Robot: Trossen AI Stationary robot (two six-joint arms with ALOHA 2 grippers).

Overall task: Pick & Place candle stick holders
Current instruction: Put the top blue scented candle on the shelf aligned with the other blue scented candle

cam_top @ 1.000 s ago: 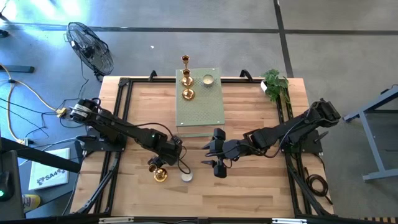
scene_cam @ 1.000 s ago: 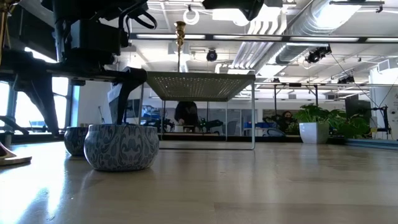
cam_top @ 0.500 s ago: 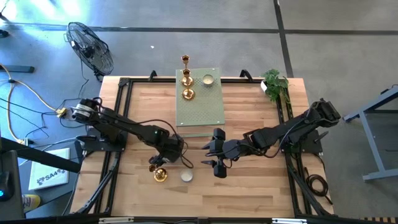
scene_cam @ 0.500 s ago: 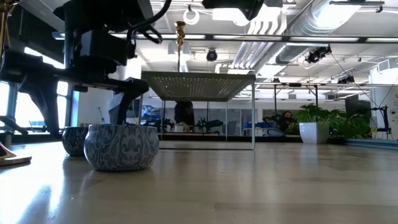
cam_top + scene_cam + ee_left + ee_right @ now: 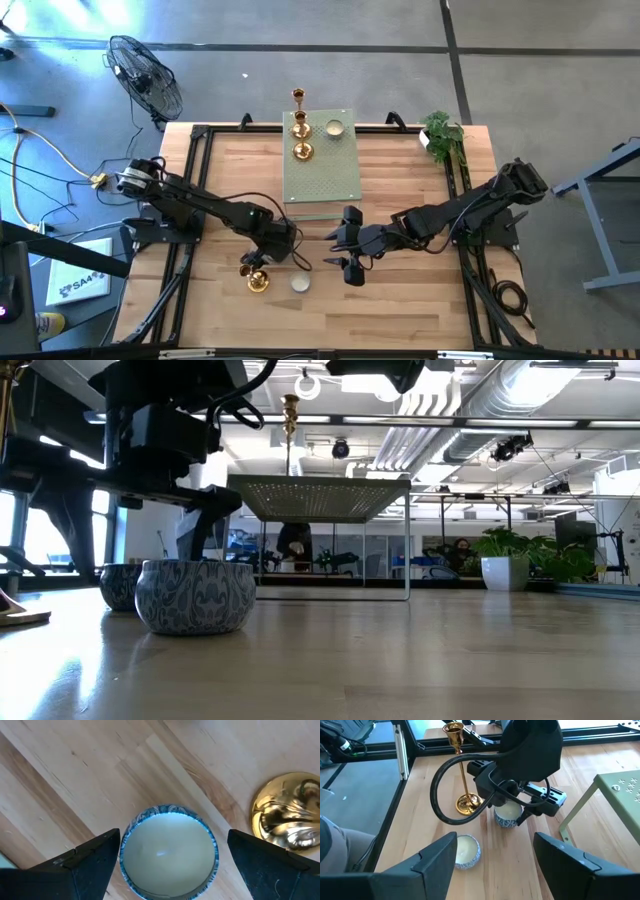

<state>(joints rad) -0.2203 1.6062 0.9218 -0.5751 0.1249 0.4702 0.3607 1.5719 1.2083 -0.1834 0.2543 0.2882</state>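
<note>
Cup under the hand: a small blue-and-white cup (image 5: pixel 169 851) is sitting on the desk (image 5: pixel 400 300), just beside a gold holder (image 5: pixel 287 812).
Left hand (image 5: pixel 530 807): it is hanging over that cup, fingers spread wide on both sides, not touching.
Other cup (image 5: pixel 465 851): it is sitting nearby on the desk.
Right hand (image 5: pixel 347 252): it is waiting near the green slab (image 5: pixel 322 165), fingers apart, holding nothing.

The worktop (image 5: pixel 400 190) is pale wood in lengthwise strips, framed in black. On it stands a pale green slab (image 5: pixel 322 165), dotted all over with small holes. The candle stick holders (image 5: pixel 299 128) on the slab are shiny gold, as is the one (image 5: pixel 460 767) beside the cups. The cup (image 5: pixel 169 852) under the left gripper (image 5: pixel 170 857) has a blue-and-white swirled wall and cream-white filling; the second cup (image 5: pixel 465 851) looks alike. Both arms are black. The plant (image 5: pixel 441 134) beside the slab is green.
</note>
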